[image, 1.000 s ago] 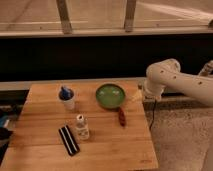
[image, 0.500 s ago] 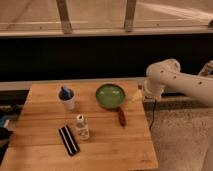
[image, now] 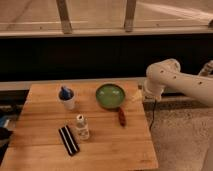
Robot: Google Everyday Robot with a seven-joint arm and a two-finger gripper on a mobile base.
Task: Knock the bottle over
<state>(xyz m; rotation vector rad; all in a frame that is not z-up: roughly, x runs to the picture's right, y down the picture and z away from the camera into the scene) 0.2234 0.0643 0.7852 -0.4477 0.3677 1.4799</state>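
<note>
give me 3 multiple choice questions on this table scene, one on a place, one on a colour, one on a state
1. Which thing lies closest to the bottle?
A) the black striped bar
B) the bowl
C) the white cup

2. What colour is the bowl?
A) red
B) green
C) white

3. What state is the bottle in?
A) lying on its side
B) standing upright, cap on top
C) lifted off the table

Answers:
1 A, the bar lies right beside the bottle, while the bowl is farther back.
2 B, the bowl's inside and rim show green.
3 B, the bottle stands on its base on the wood, not yet knocked over. The gripper hovers near the table's far right corner, well apart from it.
</note>
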